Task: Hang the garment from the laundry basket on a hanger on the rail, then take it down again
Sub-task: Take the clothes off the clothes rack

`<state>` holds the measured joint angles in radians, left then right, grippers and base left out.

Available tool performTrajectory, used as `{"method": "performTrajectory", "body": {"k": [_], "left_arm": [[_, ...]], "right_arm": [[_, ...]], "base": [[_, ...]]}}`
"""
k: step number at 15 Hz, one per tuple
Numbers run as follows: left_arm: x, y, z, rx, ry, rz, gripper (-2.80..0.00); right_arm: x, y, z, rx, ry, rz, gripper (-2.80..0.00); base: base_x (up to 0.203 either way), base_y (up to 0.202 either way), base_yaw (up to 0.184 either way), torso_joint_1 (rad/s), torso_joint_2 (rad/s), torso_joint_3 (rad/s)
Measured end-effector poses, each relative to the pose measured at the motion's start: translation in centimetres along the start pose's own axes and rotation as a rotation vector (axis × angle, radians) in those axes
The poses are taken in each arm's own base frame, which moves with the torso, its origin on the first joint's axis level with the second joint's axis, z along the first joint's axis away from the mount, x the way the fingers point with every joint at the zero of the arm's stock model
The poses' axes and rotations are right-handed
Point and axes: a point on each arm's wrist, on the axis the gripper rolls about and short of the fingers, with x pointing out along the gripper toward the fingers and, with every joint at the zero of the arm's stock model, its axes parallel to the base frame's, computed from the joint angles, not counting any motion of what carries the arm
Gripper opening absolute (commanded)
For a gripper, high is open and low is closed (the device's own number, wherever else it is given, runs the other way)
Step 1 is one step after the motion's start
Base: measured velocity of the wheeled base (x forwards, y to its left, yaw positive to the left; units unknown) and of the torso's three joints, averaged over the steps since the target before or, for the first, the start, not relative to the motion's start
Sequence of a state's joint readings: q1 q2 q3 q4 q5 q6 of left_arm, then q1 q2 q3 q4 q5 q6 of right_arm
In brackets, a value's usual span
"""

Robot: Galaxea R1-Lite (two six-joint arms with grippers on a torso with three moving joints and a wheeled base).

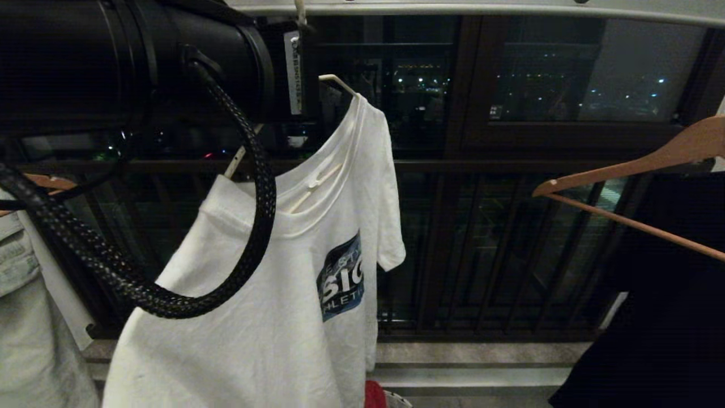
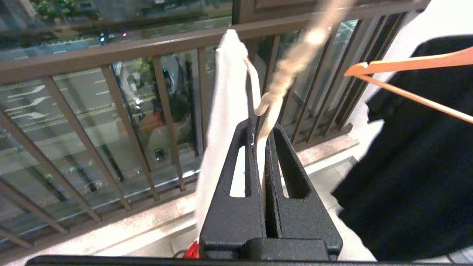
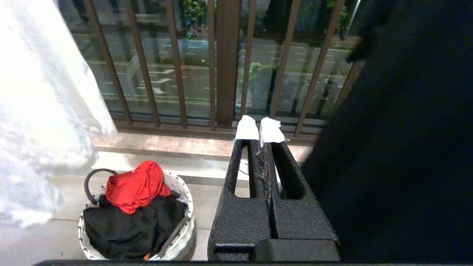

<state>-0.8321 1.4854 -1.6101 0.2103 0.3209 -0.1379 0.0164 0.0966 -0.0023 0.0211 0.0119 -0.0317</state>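
The left gripper (image 2: 263, 127) pinches the hanger (image 2: 273, 99), with the T-shirt (image 1: 272, 283) on it, below the rail (image 1: 481, 8). Hanging or unhooking; next needs a careful lift.

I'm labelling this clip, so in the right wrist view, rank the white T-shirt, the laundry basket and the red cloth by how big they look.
1. White T-shirt: largest, though it hangs nearer the camera, which inflates it.
2. Laundry basket: clearly smaller.
3. Red cloth: smallest, lying on top inside the basket.

dim night scene | city lights through glass | garment (image 3: 33, 92) overexposed | hanger (image 2: 295, 59) blurred
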Motion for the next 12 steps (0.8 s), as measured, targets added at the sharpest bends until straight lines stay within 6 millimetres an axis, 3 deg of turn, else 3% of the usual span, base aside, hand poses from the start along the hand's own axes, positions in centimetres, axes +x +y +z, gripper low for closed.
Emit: {"method": "performTrajectory", "body": {"k": [8, 12], "left_arm": [[-2.1, -0.8, 1.1, -0.013, -0.038, -0.074, -2.8], [-2.7, -1.1, -0.1, -0.002, 0.064, -0.135, -2.8]], "right_arm": [[0.0, 0.0, 0.0, 0.0, 0.0, 0.0, -2.8], [0.0, 0.0, 0.0, 0.0, -0.001, 0.0, -2.8]], "base": [[0.0, 0.0, 0.0, 0.0, 0.0, 0.0], [0.0, 0.0, 0.0, 0.0, 0.0, 0.0]]}}
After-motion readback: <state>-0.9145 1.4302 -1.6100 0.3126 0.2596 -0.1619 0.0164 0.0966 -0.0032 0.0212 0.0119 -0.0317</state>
